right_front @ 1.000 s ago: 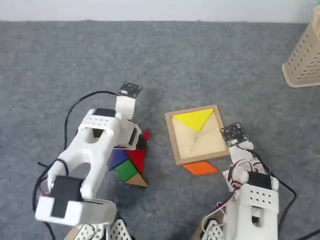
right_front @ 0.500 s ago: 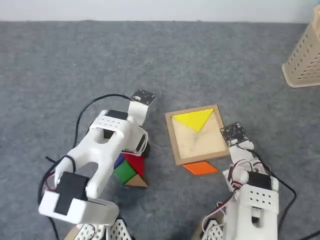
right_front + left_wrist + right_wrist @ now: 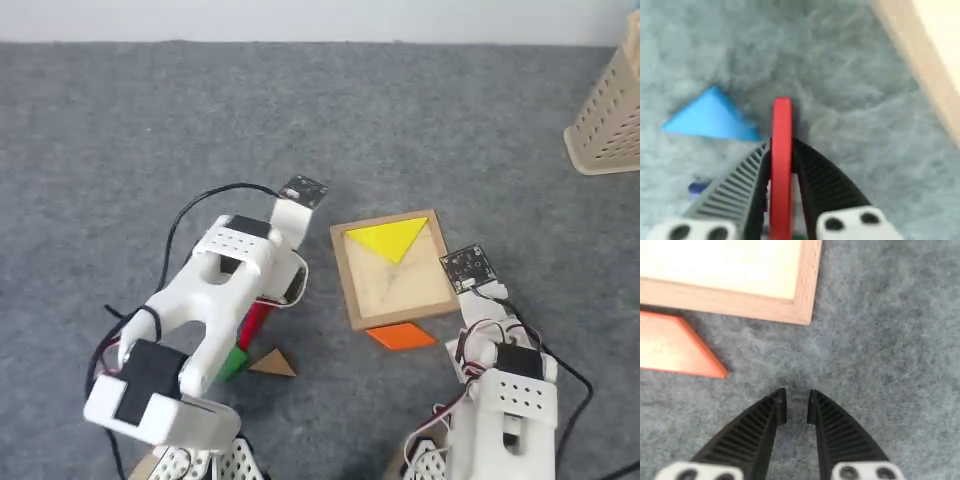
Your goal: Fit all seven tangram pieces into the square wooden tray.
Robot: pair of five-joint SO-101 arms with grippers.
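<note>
Beside the square wooden tray, on the grey carpet, gripping a red piece on edge in the left gripper, with the ribbed fingers closed against both broad faces and the piece's end poking out past the tips. Not being able to tell whether that end is touching the carpet. Leaving a blue triangle flat on the carpet just beside the held piece, and a green piece and a tan triangle lying near the arm's base.

Parking the right gripper low over the carpet near a tray corner, jaws parted by a narrow gap and holding nothing, with an orange parallelogram lying just outside the tray's rim. Seating only a yellow triangle in the tray, against its far side.

Judging the red piece as light, stiff painted wood: thin, smooth-faced and likely to pivot or slip between the pads if pinched near a corner. Favouring a hold across the flat faces close to the middle, as here. Expecting trouble in laying it flat from this upright pose, with an edge catching on the rim.
</note>
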